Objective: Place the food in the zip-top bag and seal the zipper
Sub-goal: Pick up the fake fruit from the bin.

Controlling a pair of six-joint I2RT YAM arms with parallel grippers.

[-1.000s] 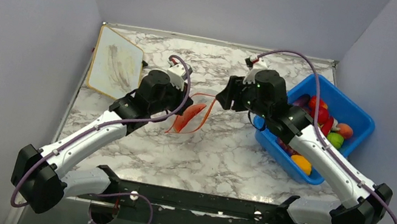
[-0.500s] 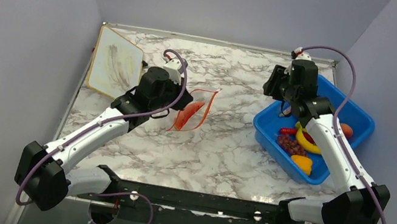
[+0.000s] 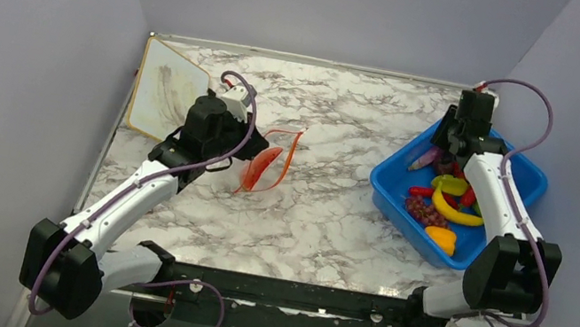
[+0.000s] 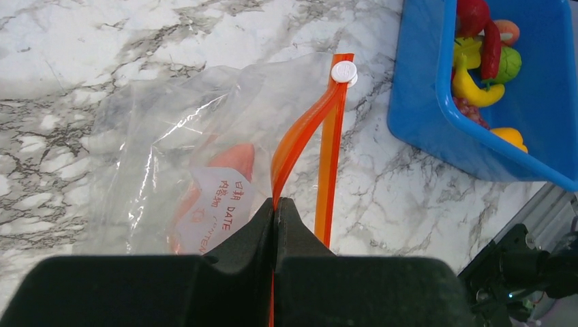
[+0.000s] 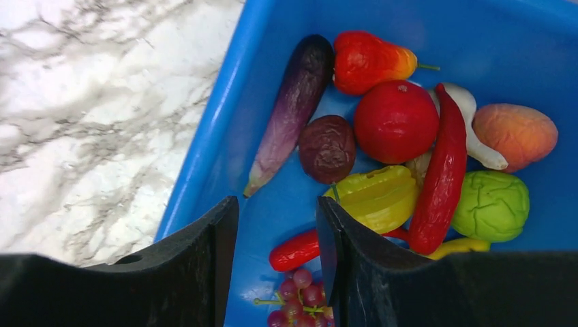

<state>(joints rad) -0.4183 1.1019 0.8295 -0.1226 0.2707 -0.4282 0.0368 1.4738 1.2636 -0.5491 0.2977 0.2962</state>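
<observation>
The clear zip-top bag (image 4: 163,129) is held up over the marble table, its orange-red zipper (image 4: 303,133) open in a loop. An orange-red piece (image 4: 232,160) sits inside it. My left gripper (image 4: 276,204) is shut on one side of the zipper strip; it also shows in the top view (image 3: 236,152) beside the bag (image 3: 268,164). My right gripper (image 5: 276,211) is open and empty above the far left corner of the blue bin (image 5: 204,136). The food lies below it: purple eggplant (image 5: 293,102), red round fruit (image 5: 395,121), red chili (image 5: 439,177), grapes (image 5: 300,300), a yellow piece (image 5: 375,197).
The blue bin (image 3: 524,169) stands at the right of the table, holding a banana (image 3: 453,212) and an orange piece (image 3: 441,238). A white board (image 3: 168,93) leans at the back left. Grey walls close in the table. A black rail (image 3: 290,294) runs along the near edge.
My right arm has swung from beside the bag to the right, over the bin's far left corner. My left gripper has drawn the bag slightly to the left.
</observation>
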